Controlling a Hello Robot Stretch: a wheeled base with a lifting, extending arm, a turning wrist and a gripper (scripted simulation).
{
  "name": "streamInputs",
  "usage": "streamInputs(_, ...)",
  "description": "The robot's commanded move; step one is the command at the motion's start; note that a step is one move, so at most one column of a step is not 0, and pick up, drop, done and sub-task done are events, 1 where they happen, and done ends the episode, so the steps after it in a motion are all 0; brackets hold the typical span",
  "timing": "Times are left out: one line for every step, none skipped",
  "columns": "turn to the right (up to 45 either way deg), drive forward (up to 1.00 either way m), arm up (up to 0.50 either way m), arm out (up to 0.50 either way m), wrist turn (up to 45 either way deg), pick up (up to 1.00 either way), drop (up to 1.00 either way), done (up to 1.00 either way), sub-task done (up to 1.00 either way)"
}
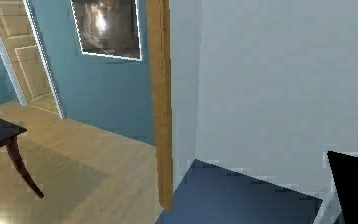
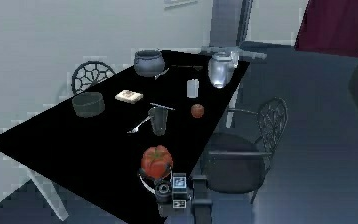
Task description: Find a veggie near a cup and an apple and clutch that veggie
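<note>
Wood post (image 1: 161,100) divides the forward view: blue wall with a framed picture (image 1: 107,28) to its left, pale wall to its right. Dark table corner (image 1: 1,130) at the left edge.

Arm side view: black table (image 2: 47,140). Red tomato (image 2: 157,158) with a green top sits near its close edge, cup (image 2: 160,121) just beyond, apple (image 2: 198,111) farther right. Gripper (image 2: 157,180) lies directly below the tomato in the picture; touching or short, cannot tell. Finger spread and any hold: cannot tell. Tomato is round, with no long axis; the reach likely runs straight outward.
</note>
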Motion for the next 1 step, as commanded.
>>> streamInputs(0.0,0.0,0.1,0.0,0.0,0.0,0.0,0.0,0.0)
